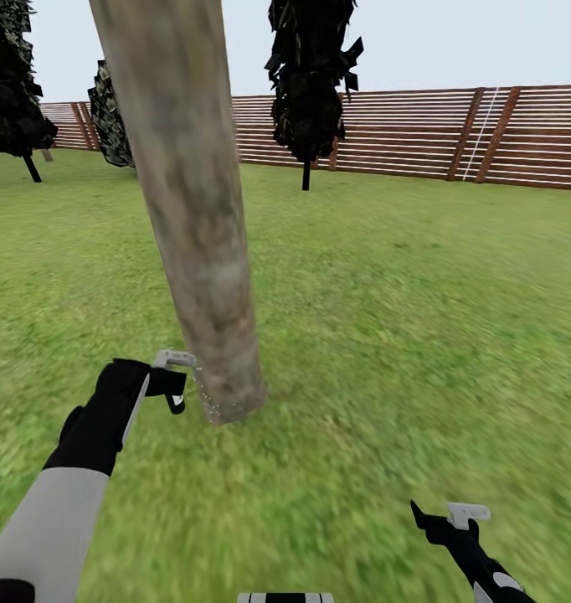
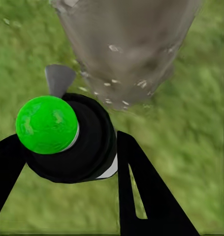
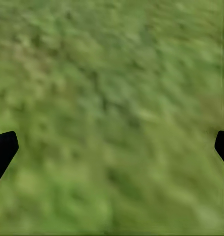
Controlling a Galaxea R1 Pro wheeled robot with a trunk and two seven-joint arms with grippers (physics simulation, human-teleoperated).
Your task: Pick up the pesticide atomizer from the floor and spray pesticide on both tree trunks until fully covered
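Observation:
A thick, pale grey-brown tree trunk (image 1: 198,218) rises from the grass floor (image 1: 386,318) just ahead of me, leaning slightly. My left gripper (image 1: 175,387) is beside the trunk's base. In the left wrist view it (image 2: 70,147) is shut on the pesticide atomizer (image 2: 72,152), a black body with a bright green top (image 2: 47,124). The atomizer's grey nozzle (image 2: 58,78) faces the trunk (image 2: 126,44). White droplets (image 2: 116,81) speckle the trunk's lower bark. My right gripper (image 1: 444,517) hangs open low over the grass, its fingertips (image 3: 3,150) wide apart.
A brown slatted fence (image 1: 419,134) closes the lawn at the back. Thin dark-trunked trees stand at the far middle (image 1: 311,75) and far left (image 1: 13,84). Another leafy tree (image 1: 110,117) shows behind the trunk. Open grass stretches to the right.

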